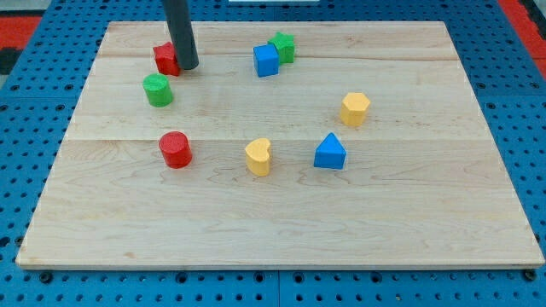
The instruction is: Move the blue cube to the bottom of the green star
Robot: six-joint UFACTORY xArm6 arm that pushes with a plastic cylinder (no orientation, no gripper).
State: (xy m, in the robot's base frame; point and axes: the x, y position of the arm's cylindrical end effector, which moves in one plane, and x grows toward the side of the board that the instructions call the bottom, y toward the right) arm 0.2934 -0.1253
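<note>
Touching a red block (165,58), my tip (188,66) holds nothing at upper left. Right of it, the blue cube (266,60) sits beside the green star (282,46). Next I should reach it.

We see a pale wooden board (281,213) made of several planks laid side by side, their seams running across the view as faint lines; its grain is light and even, and its surface carries a soft, diffuse sheen with only short shadows; beneath and around it we see a blue perforated metal base (26,128), dotted with regular rows of small holes, showing along the view's left, right and bottom edges; at the view's top corners we make out a red patterned surface (30,15), partly cut off by the frame.
</note>
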